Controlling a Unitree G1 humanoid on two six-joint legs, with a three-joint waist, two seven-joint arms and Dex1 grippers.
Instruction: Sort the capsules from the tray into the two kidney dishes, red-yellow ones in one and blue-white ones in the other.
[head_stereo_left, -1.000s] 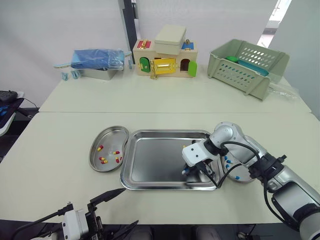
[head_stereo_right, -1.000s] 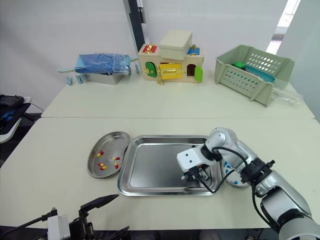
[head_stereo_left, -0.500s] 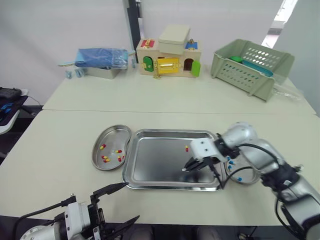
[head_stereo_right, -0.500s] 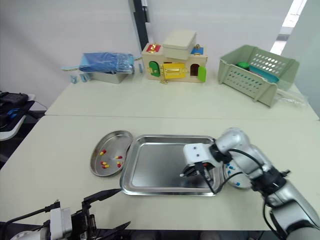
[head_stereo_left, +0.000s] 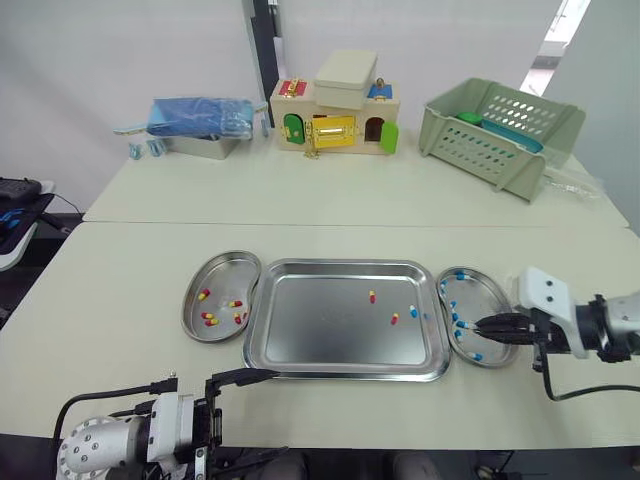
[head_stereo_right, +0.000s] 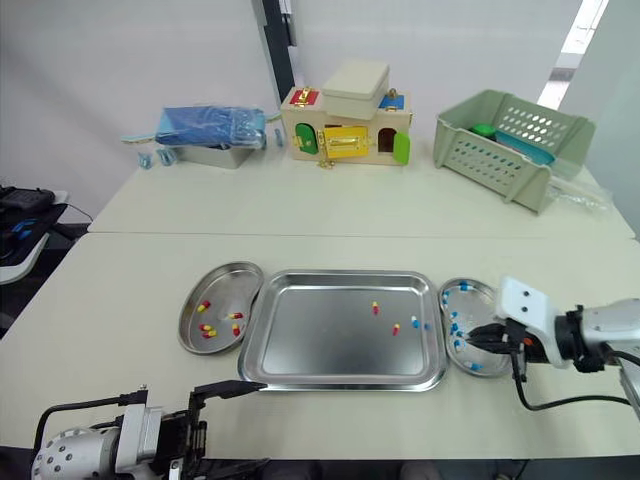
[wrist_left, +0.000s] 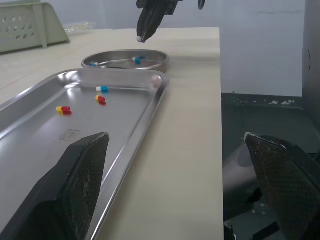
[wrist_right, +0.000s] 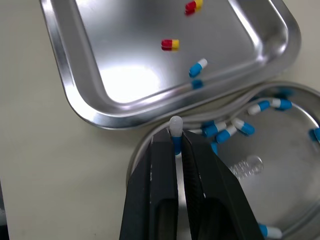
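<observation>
The right jaws are pinched shut on a blue-white capsule (wrist_right: 175, 125), its white end poking out past the tips. They have left the tray (head_stereo_left: 320, 335) and now hang over the right kidney dish (head_stereo_left: 490, 300), at the right of the head view, so it looks ready to drop in. The left jaws gape wide and empty, lower left.

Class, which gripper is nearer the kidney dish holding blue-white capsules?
Right. The right gripper, pinching a blue-white capsule, is over that kidney dish; the left gripper sits open at the table's near edge, by the tray's near-left corner.
</observation>
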